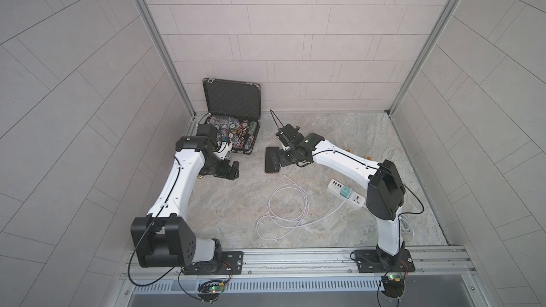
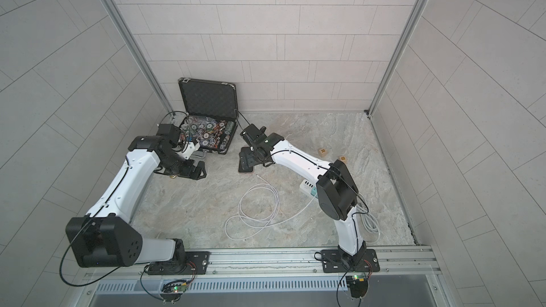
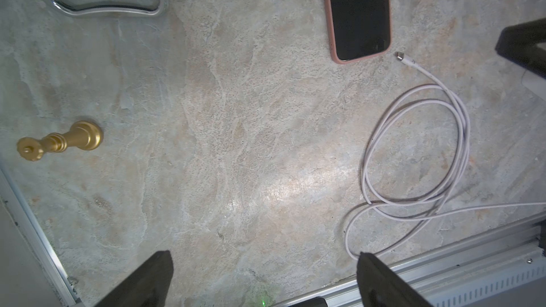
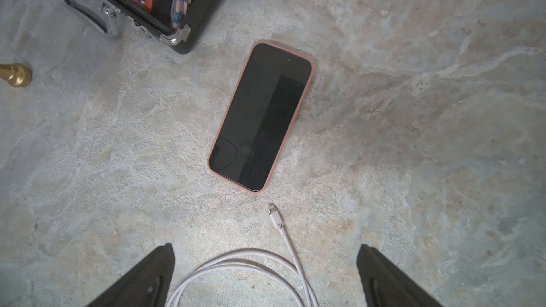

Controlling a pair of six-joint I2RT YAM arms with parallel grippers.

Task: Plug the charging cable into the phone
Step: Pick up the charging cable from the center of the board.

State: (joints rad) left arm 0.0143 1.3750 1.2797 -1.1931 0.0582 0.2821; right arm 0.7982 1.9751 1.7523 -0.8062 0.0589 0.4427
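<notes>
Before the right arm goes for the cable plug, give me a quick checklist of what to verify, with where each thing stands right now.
1. Open, empty right hand: ok.
2. Open left hand, away from the phone: ok.
3. Flat, screen-up phone: ok.
4. Free plug tip of the charging cable, apart from the phone: ok.
5. Clear port on the phone's edge: cannot tell.
6. Plug tip seated in the phone: not ok.

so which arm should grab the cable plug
Right, probably: the open right claw faces the plug tip of the thin white charging cable, near the flat black phone; the left claw sits farther off.
</notes>
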